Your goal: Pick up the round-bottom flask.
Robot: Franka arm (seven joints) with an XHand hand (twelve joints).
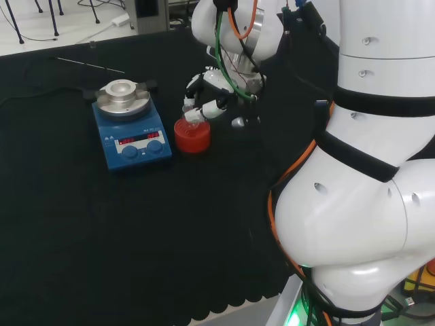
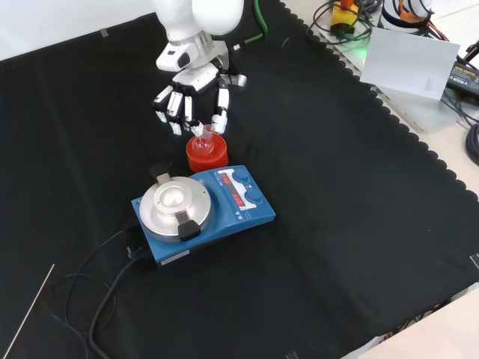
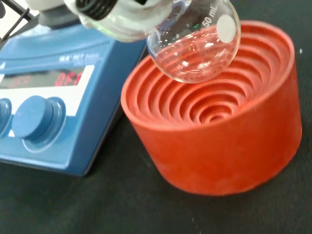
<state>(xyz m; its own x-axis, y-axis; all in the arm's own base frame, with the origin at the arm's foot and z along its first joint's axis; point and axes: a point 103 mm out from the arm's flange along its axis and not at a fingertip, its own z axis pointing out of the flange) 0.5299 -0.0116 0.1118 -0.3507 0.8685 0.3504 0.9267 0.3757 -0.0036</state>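
Glossy clear glass flask (image 3: pixel 195 46); matt ribbed red stand (image 3: pixel 219 136).

hotplate stirrer (image 2: pixel 203 212): blue, round silver top plate, in front of me on my counter (image 2: pixel 359 224) | red ribbed stand (image 2: pixel 207 154): just beside the stirrer | black cable (image 2: pixel 105 277): trails from the stirrer across the cloth | thin rod (image 1: pixel 88 66): lies beyond the stirrer in head view

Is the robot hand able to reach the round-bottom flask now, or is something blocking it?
Probably yes. The robot hand is already at the round-bottom flask, fingers around its neck, and the bulb appears raised above the red ribbed stand. The blue hotplate stands beside, not between.
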